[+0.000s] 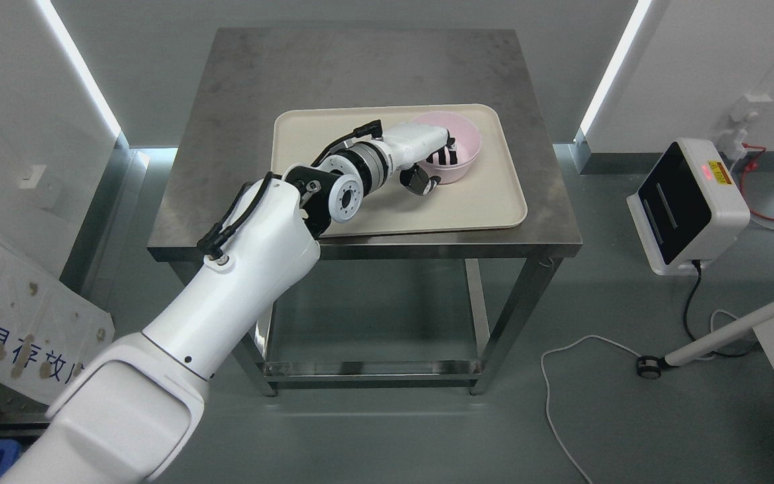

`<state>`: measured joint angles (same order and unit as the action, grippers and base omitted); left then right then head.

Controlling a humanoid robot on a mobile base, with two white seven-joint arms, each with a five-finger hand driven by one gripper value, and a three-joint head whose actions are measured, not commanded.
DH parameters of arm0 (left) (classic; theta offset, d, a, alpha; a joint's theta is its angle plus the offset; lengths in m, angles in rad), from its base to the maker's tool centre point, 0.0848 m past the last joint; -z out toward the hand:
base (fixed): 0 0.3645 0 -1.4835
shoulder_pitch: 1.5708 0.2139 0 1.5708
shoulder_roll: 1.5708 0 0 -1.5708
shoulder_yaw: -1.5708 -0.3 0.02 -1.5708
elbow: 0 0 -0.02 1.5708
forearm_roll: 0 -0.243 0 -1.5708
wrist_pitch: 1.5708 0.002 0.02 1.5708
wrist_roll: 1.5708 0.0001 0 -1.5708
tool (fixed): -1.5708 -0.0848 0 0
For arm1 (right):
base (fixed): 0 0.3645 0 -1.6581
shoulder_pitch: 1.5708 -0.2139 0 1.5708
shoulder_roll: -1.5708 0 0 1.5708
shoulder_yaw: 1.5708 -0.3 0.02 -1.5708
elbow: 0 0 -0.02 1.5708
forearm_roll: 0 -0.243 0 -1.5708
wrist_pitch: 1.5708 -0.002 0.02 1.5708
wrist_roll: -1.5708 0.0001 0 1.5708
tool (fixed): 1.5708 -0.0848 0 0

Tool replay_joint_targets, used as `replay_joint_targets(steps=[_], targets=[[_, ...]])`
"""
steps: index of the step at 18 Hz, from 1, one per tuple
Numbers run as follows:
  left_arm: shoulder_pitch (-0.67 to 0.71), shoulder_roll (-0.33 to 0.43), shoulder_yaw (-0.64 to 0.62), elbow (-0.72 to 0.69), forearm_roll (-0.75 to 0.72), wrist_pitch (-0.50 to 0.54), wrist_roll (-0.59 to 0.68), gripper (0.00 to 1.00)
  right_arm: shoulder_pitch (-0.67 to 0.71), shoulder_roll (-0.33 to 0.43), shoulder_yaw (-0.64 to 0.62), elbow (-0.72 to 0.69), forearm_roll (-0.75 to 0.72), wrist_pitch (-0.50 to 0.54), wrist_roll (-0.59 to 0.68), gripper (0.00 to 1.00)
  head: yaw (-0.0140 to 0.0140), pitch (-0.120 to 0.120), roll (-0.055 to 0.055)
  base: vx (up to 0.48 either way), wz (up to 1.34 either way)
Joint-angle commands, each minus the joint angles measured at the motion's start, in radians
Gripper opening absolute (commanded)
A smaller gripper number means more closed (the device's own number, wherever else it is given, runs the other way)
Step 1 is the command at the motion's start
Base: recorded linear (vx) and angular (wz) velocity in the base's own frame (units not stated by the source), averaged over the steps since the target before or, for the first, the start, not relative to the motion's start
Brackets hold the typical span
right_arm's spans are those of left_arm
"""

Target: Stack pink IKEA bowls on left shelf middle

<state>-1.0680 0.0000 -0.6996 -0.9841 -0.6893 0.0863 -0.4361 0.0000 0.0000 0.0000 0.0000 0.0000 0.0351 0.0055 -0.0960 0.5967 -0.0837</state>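
White and bulky, the robot's left arm (226,296) is filling the near left of my view, reaching up and rightward over the near edge of the steel desk (239,101) so that its wrist is angling down onto the cream tray (488,202). At the far right corner of that tray the pink bowl (464,131) is sitting upright, and the left robot hand (437,165) is hooking over its near-left rim: dark fingers (446,157) are dipping inside the bowl while the thumb is pressing outside, against the wall, so the hand is pinching the rim rather than cupping the whole bowl. I take that grip to be chosen because the rim is the only edge a hand can close on from above. Only one bowl is showing, and no shelf is in sight, so the carrying and stacking seem not yet begun. Off to the right, on the floor, a white device (689,202) with a dark screen is standing well apart. No right arm is showing.
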Motion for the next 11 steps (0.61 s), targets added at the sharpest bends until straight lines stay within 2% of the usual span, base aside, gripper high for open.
replay_joint_targets(steps=[1,4,7,11], targets=[[0.0,0.017,-0.069,0.004,-0.006,-0.007,0.005,0.24,0.029,-0.017,-0.011,-0.034,0.0,-0.001,0.001,1.0,0.0,0.0,0.0,0.0,0.0],[0.0,0.017,-0.077,0.005,-0.007,-0.007,0.007,0.23,0.029,-0.017,-0.011,-0.034,0.0,0.0,0.001,1.0,0.0,0.0,0.0,0.0,0.0],[0.0,0.017,-0.064,0.005,-0.006,-0.01,0.002,0.09,0.029,-0.017,-0.012,-0.034,0.0,-0.001,0.001,1.0,0.0,0.0,0.0,0.0,0.0],[0.002,0.017,0.0,-0.002,0.004,-0.02,0.0,0.01,0.029,-0.017,-0.012,-0.034,0.0,0.0,0.001,1.0,0.0,0.0,0.0,0.0,0.0]])
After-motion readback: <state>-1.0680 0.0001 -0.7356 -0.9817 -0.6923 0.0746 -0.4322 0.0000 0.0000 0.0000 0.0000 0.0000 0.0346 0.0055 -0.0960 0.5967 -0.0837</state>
